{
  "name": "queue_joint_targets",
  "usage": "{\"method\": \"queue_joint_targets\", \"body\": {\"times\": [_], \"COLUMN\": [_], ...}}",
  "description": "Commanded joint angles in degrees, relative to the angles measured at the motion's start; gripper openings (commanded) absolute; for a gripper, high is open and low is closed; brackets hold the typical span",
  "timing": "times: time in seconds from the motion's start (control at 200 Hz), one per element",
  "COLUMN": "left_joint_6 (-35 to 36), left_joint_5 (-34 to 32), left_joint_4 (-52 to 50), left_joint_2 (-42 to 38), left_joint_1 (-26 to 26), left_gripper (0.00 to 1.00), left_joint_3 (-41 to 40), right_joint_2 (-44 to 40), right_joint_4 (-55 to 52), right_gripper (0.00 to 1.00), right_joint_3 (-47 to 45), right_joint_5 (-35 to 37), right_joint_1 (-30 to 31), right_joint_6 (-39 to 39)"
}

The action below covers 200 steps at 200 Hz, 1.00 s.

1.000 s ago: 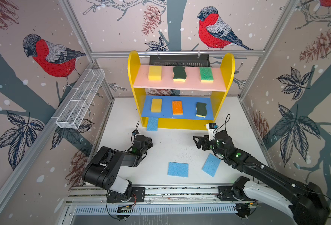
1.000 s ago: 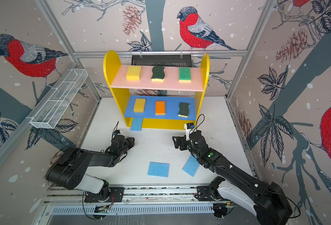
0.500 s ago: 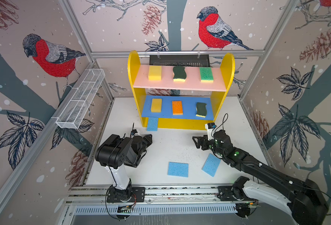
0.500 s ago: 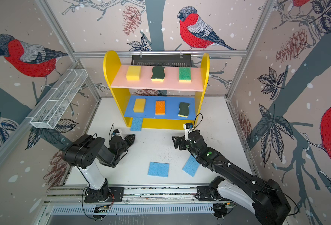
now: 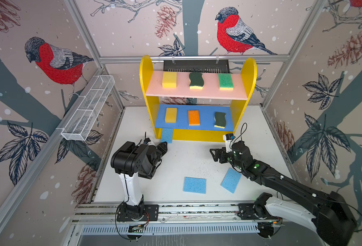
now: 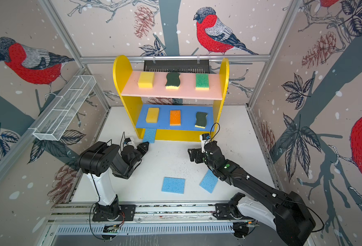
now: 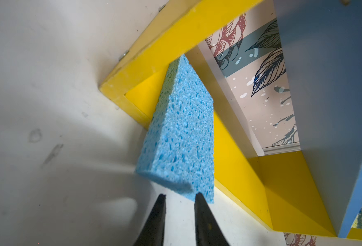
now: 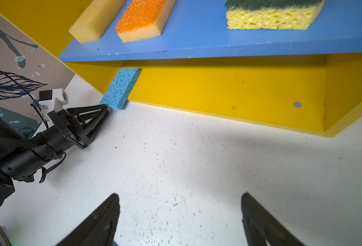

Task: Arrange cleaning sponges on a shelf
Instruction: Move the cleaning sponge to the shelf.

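A: Shelf, where?

B: Shelf (image 5: 146, 70) is upper middle of the frame in both top views, at the back of the white desk (image 5: 188, 157). The pink board (image 5: 197, 93) has three in a row, left to right: yellow sponge (image 5: 169, 79), wavy dark-green sponge (image 5: 196, 80), green-topped sponge (image 5: 225, 80). The blue board (image 5: 205, 123) below has a second yellow sponge (image 5: 171, 115), an orange-topped sponge (image 5: 194, 117) and a second wavy sponge (image 5: 219, 120).

A: Blue ones?

B: Three. The tilted blue sponge (image 5: 166, 135) is at the shelf's lower left corner. Its far end is in under the blue board and its near end sticks out over the desk. The flat blue sponge (image 5: 194, 185) is lower middle. The angled blue sponge (image 5: 231, 180) is just right of it, not touching, one corner under the right arm.

A: Left fingers?

B: Left fingers (image 5: 163, 147) are just below-left of the tilted blue sponge, with the tips at its near end. Can't tell if they touch. In the left wrist view there's a narrow gap between them with only desk showing, so they're gripping nothing.

A: Right?

B: Right fingers (image 5: 215, 155) are right of centre and spread wide over bare desk. Nothing is between them.

A: Extras?

B: Wire basket (image 5: 88, 108) on the left wall, black slotted tray (image 5: 196, 66) behind the shelf top.
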Motion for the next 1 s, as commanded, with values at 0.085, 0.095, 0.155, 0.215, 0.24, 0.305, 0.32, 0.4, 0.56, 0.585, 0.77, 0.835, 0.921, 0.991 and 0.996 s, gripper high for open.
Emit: {"method": "queue_joint_targets", "body": {"times": [0.085,0.095,0.155,0.215,0.24,0.305,0.32,0.4,0.56,0.585,0.77,0.835,0.921,0.991,0.996], "left_joint_6": [0.0,0.0,0.1,0.2,0.2,0.2,0.2,0.2,0.0,0.0,0.0,-0.2,-0.4,-0.5,-0.5], "left_joint_5": [0.2,0.2,0.5,0.8,0.8,1.1,1.1,1.1,0.6,0.6,0.6,0.5,0.4,0.5,0.5], "left_joint_4": [-7.8,-7.8,-7.8,-7.7,-7.5,-7.5,-7.4,-7.6,-7.9,-7.9,-8.3,-8.0,-8.1,-8.2,-8.1], "left_joint_2": [1.5,1.6,1.9,2.2,2.3,2.7,2.8,3.2,3.8,3.9,4.8,5.0,5.2,5.6,5.7], "left_joint_1": [0.3,0.4,0.5,0.6,0.6,0.7,0.7,0.8,1.0,1.2,1.2,1.2,1.2,1.2,1.2], "left_gripper": [0.24,0.24,0.21,0.19,0.19,0.19,0.19,0.19,0.19,0.18,0.18,0.18,0.18,0.18,0.18], "left_joint_3": [1.0,1.1,1.5,2.1,2.2,2.5,2.6,3.1,3.9,4.1,5.9,6.1,6.6,6.9,6.9], "right_joint_2": [0.7,0.7,0.9,1.1,1.2,1.3,1.3,1.4,1.6,1.7,2.0,2.2,2.4,2.6,2.6], "right_joint_4": [1.5,1.5,1.6,1.7,1.7,1.8,1.8,1.8,1.8,1.8,1.9,1.9,2.0,2.1,2.1], "right_gripper": [0.89,0.89,0.89,0.89,0.89,0.89,0.89,0.89,0.89,0.89,0.89,0.89,0.89,0.89,0.89], "right_joint_3": [0.5,0.5,0.5,0.5,0.5,0.5,0.5,0.5,0.4,0.4,0.5,0.5,0.5,0.5,0.5], "right_joint_5": [0.6,0.5,0.5,0.5,0.4,0.4,0.4,0.3,0.4,0.3,0.4,0.3,0.3,0.2,0.2], "right_joint_1": [-0.2,-0.2,-0.2,-0.2,-0.2,-0.2,-0.2,-0.2,-0.2,-0.2,-0.3,-0.3,-0.3,-0.4,-0.3], "right_joint_6": [-0.8,-0.8,-0.7,-0.7,-0.6,-0.5,-0.5,-0.4,-0.3,-0.3,-0.3,-0.3,-0.2,-0.2,-0.2]}}
